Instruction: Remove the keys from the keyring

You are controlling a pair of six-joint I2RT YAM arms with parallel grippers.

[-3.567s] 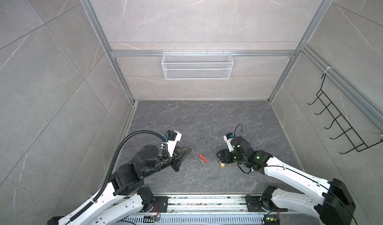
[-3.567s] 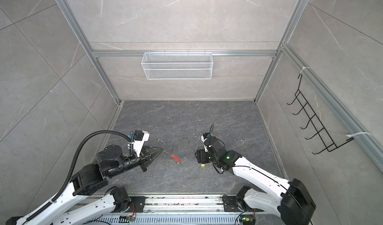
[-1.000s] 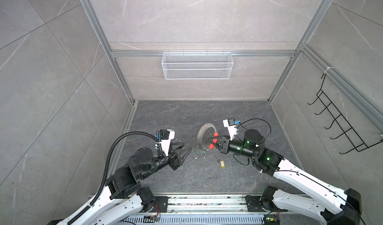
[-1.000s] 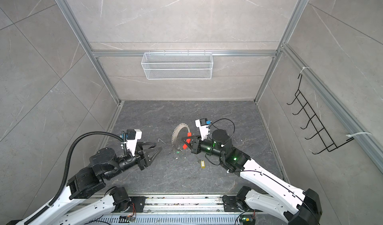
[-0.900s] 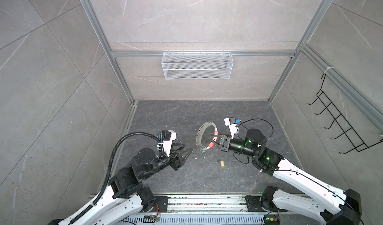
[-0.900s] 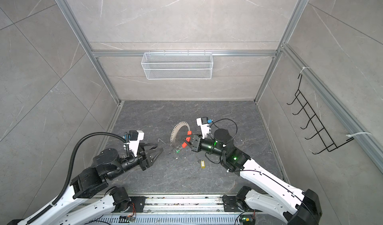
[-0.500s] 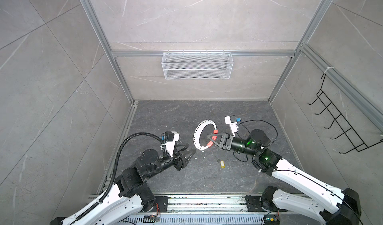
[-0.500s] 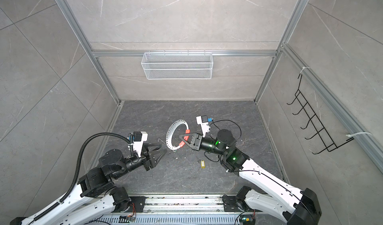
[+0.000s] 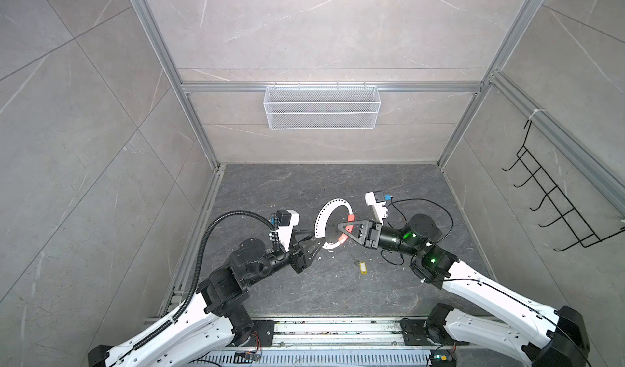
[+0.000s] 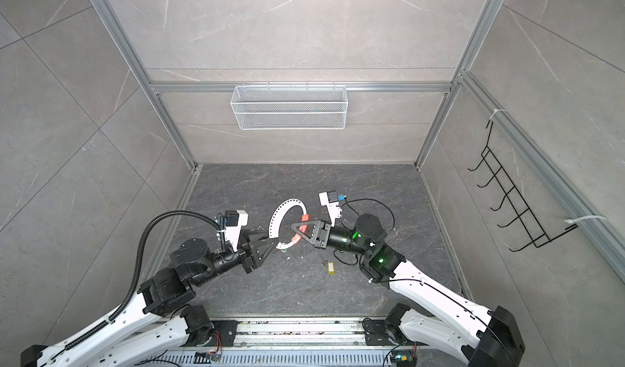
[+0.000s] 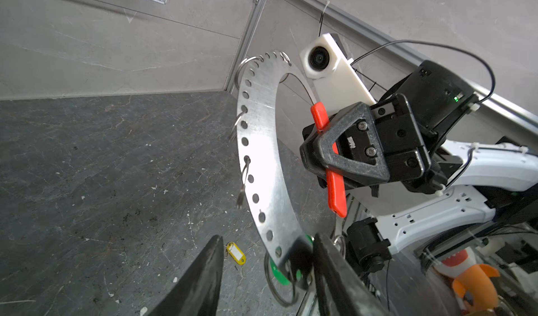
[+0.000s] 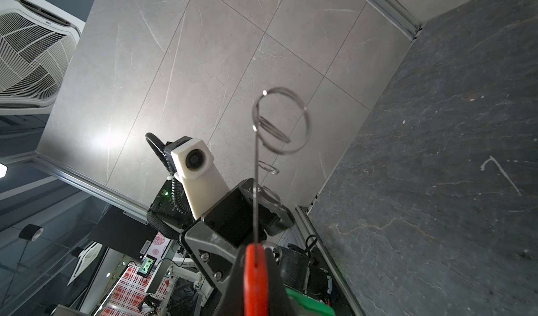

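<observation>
The keyring (image 9: 321,218) is a perforated metal crescent on a thin wire hoop with a red sleeve (image 9: 343,237), held upright above the floor in both top views (image 10: 275,220). My right gripper (image 9: 345,230) is shut on the red sleeve (image 12: 255,282). My left gripper (image 9: 313,247) is open, and the crescent's lower end (image 11: 279,241) sits between its fingers, close to one finger (image 11: 329,259). A green tag (image 11: 276,271) hangs on a small ring behind that end. The yellow-tagged key (image 9: 363,268) lies loose on the floor.
A white wire basket (image 9: 321,111) hangs on the back wall and a black hook rack (image 9: 554,199) on the right wall. Several small empty split rings (image 11: 247,67) hang along the crescent's rim. A rail (image 9: 338,328) runs along the near edge of the dark floor.
The right gripper has shifted the keyring slightly toward the near edge, bringing it closer to the left arm. The left gripper has moved right onto the crescent's lower end, its jaws a little narrower.
</observation>
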